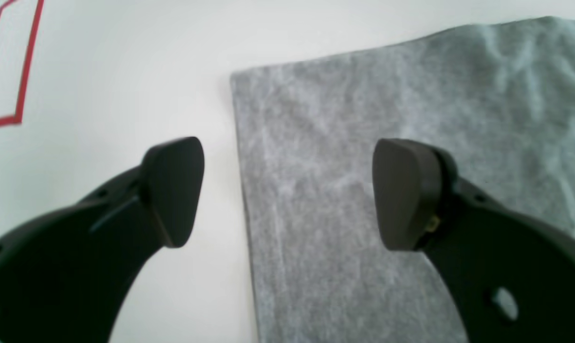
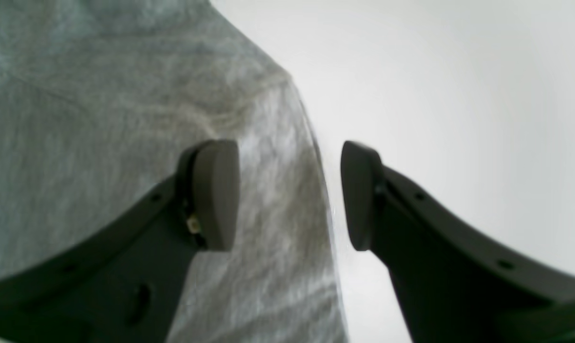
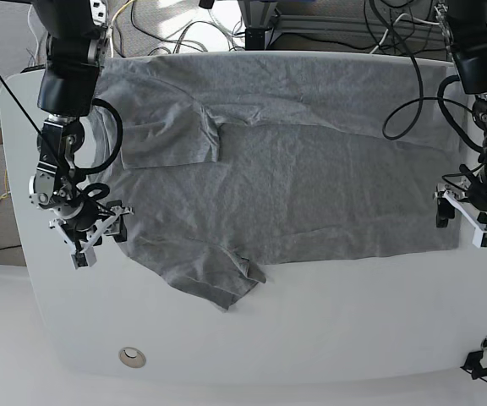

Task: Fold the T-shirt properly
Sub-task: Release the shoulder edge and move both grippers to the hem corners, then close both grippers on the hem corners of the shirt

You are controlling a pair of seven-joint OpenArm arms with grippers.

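T-shirt (image 3: 294, 169) spread across far half of table (image 3: 311, 338), plain side up, one sleeve folded in, other sleeve bunched toward near edge. Soft, light, limp cloth (likely drags and wrinkles, no stiffness). Left gripper (image 1: 287, 193) spread, straddling hem corner at table's right edge. Right gripper (image 2: 290, 195) spread over shoulder edge, left side. Best hold: pinch corners at edge, both layers.

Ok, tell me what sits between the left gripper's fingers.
Left wrist view: the T-shirt's side edge and bare table lie between the open left gripper's fingers, ungripped.
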